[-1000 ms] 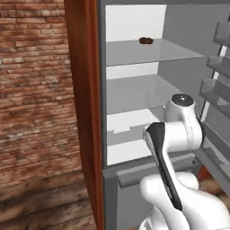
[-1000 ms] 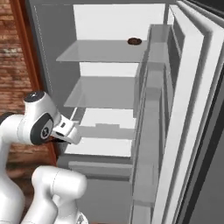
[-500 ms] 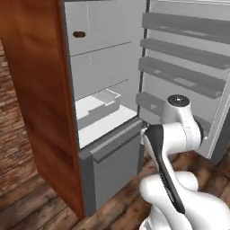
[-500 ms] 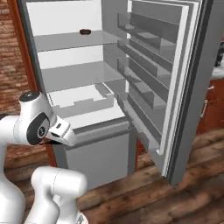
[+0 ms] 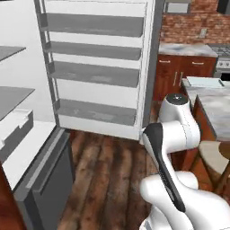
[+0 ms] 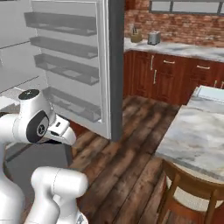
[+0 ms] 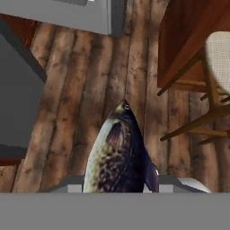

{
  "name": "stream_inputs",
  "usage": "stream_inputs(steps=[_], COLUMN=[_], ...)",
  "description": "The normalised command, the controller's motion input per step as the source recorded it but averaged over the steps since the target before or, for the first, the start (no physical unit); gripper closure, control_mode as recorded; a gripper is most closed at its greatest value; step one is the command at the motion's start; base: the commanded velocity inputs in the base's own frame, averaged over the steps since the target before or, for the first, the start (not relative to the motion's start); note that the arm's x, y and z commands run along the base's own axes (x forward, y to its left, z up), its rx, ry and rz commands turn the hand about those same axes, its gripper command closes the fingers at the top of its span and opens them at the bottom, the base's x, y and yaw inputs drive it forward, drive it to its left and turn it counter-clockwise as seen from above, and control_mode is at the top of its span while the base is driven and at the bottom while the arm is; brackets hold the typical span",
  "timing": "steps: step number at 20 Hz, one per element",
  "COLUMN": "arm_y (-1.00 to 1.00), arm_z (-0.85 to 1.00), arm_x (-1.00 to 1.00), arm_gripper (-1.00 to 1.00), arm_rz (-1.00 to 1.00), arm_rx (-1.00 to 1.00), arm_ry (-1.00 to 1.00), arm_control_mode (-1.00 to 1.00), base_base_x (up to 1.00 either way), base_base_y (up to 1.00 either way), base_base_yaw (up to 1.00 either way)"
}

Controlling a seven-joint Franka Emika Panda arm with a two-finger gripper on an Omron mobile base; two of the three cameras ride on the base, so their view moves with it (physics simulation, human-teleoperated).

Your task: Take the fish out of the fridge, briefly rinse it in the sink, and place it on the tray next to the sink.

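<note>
Your gripper is clamped on the fish (image 7: 120,155), hanging nose-down beside the open fridge (image 5: 96,67), ready for rinsing.

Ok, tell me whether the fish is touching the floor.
Apart. In the hand view the fish rises from the gripper, nose pointing away, with the wooden floor far beyond it.

The base is turning right, away from the fridge (image 5: 94,67); counters and chair (image 6: 188,192) are coming into view.
</note>
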Motion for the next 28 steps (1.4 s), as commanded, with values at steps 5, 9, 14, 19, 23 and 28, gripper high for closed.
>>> stream_inputs(steps=[5, 9, 14, 19, 23, 28], arm_y=[0.0, 0.0, 0.0, 0.0, 0.0, 0.0], arm_z=[0.0, 0.0, 0.0, 0.0, 0.0, 0.0], arm_x=[0.0, 0.0, 0.0, 0.0, 0.0, 0.0], arm_gripper=[1.0, 1.0, 1.0, 1.0, 1.0, 1.0], arm_rz=[0.0, 0.0, 0.0, 0.0, 0.0, 0.0], arm_rx=[0.0, 0.0, 0.0, 0.0, 0.0, 0.0], arm_ry=[0.0, 0.0, 0.0, 0.0, 0.0, 0.0], arm_control_mode=[1.0, 1.0, 1.0, 1.0, 1.0, 1.0], base_base_x=[-0.03, 0.0, 0.0, 0.01, 0.28, 0.23], base_base_y=[-0.05, -0.06, -0.61, -0.98, -1.0, -0.6], base_base_yaw=[-1.0, -1.0, -0.92, -0.84, -0.76, -0.41])
